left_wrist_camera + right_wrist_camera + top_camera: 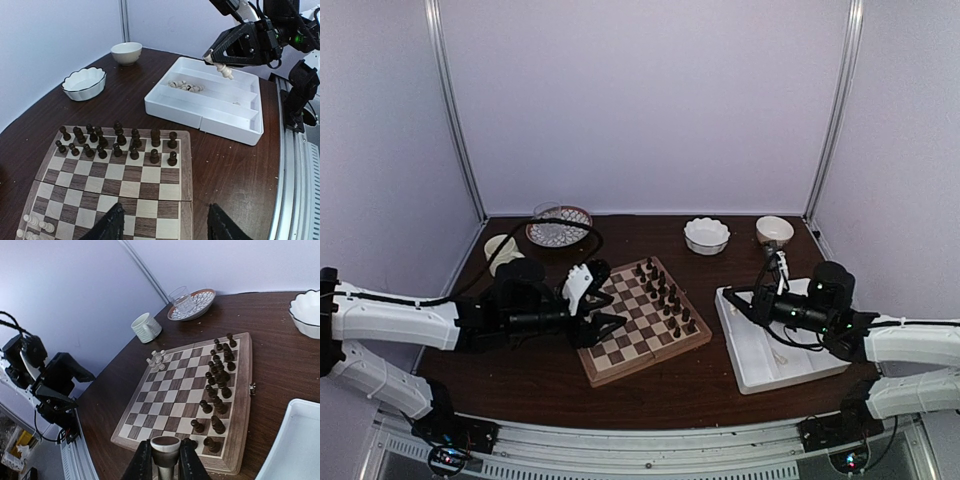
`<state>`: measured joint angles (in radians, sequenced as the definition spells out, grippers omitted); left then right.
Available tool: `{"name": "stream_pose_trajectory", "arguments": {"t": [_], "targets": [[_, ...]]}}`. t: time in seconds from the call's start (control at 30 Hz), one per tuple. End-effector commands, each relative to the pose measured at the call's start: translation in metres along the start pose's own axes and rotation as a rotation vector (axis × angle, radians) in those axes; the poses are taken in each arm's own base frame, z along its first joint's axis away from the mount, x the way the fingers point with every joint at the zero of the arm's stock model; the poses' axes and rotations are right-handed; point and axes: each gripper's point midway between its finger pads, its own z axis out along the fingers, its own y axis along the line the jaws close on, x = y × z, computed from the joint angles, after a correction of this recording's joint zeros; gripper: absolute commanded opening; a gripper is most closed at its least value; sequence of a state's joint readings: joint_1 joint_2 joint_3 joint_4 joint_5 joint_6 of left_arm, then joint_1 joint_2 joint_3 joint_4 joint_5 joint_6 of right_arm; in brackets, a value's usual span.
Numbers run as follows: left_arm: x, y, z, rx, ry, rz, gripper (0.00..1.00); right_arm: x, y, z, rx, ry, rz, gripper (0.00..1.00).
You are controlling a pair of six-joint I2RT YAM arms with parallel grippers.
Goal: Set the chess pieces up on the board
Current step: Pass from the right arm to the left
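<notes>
Top external view: the board (630,345) is seen lying at an angle in the middle of the table, between the two arms. Dark pieces (117,142) are ranged in two rows along one side of it. Of the cream pieces (157,359), only a few are found on the board, bunched together near one corner of the opposite side and not spread along the ranks. More cream pieces (186,86) are seen lying in a compartment of the tray (200,116) beside the board.

The right gripper (165,456) is closed narrowly on one piece (165,444), which is held tilted between the fingers, above the tray and facing the board. The left gripper (165,226) is held about half open above the near edge of the board, and nothing is seen between its fingers.

The task is judged to be at an early stage. The cream side's two rows are almost wholly unfilled. The held piece is yet to be placed, the tray's pieces are yet to be fetched, and the bunched ones are likely to need spreading to their own squares.
</notes>
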<state>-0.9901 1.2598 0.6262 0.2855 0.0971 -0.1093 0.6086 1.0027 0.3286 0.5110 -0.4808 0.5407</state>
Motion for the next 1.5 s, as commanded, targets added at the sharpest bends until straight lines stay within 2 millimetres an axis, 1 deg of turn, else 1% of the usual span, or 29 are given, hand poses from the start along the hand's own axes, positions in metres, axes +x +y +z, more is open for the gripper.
{"name": "stream_pose_trajectory", "arguments": {"t": [0.0,0.07,0.17,0.3,0.4,0.5,0.57,0.7,0.77,0.93,1.03,1.17,1.23,1.27,1.3,1.33,1.37,1.47], "targets": [[-0.021,-0.016,0.002,0.091,-0.077,0.005,0.57,-0.014,0.039,0.017,-0.107,0.000,-0.109,0.07],[-0.021,-0.017,0.003,0.100,-0.084,-0.006,0.58,-0.019,0.050,0.030,-0.101,-0.003,-0.127,0.07],[-0.020,-0.016,0.004,0.096,-0.096,-0.015,0.60,-0.021,0.061,0.055,-0.078,0.005,-0.145,0.08],[-0.019,-0.018,0.007,0.106,-0.114,-0.022,0.61,-0.024,0.082,0.089,-0.122,0.008,-0.157,0.08],[-0.017,-0.017,0.008,0.100,-0.140,-0.026,0.61,-0.016,0.099,0.108,-0.192,0.019,-0.164,0.08],[-0.016,-0.016,0.008,0.101,-0.176,-0.036,0.61,-0.004,0.111,0.119,-0.250,0.030,-0.172,0.07],[-0.016,-0.019,0.010,0.120,-0.194,-0.050,0.61,0.004,0.116,0.124,-0.267,0.046,-0.175,0.07],[-0.017,-0.026,0.017,0.169,-0.204,-0.088,0.60,0.011,0.120,0.125,-0.274,0.046,-0.175,0.07],[-0.016,-0.028,0.021,0.185,-0.196,-0.104,0.57,0.014,0.124,0.126,-0.285,0.046,-0.178,0.07],[-0.016,-0.031,0.024,0.204,-0.193,-0.115,0.50,0.027,0.138,0.132,-0.329,0.074,-0.188,0.07],[-0.018,-0.032,0.022,0.215,-0.206,-0.117,0.49,0.034,0.142,0.136,-0.341,0.092,-0.194,0.07],[-0.020,-0.034,0.022,0.225,-0.210,-0.123,0.50,0.038,0.145,0.137,-0.350,0.100,-0.197,0.07],[-0.019,-0.033,0.022,0.221,-0.208,-0.126,0.45,0.039,0.147,0.137,-0.354,0.101,-0.198,0.07],[-0.019,-0.032,0.022,0.215,-0.207,-0.127,0.41,0.040,0.148,0.137,-0.358,0.102,-0.198,0.07],[-0.018,-0.031,0.023,0.211,-0.204,-0.129,0.36,0.040,0.148,0.137,-0.359,0.101,-0.198,0.07],[-0.018,-0.031,0.023,0.207,-0.200,-0.130,0.27,0.040,0.149,0.137,-0.362,0.102,-0.197,0.07],[-0.018,-0.030,0.023,0.203,-0.198,-0.130,0.21,0.041,0.150,0.137,-0.364,0.104,-0.196,0.07],[-0.017,-0.028,0.023,0.188,-0.193,-0.129,0.10,0.041,0.150,0.137,-0.359,0.104,-0.200,0.09]]}}
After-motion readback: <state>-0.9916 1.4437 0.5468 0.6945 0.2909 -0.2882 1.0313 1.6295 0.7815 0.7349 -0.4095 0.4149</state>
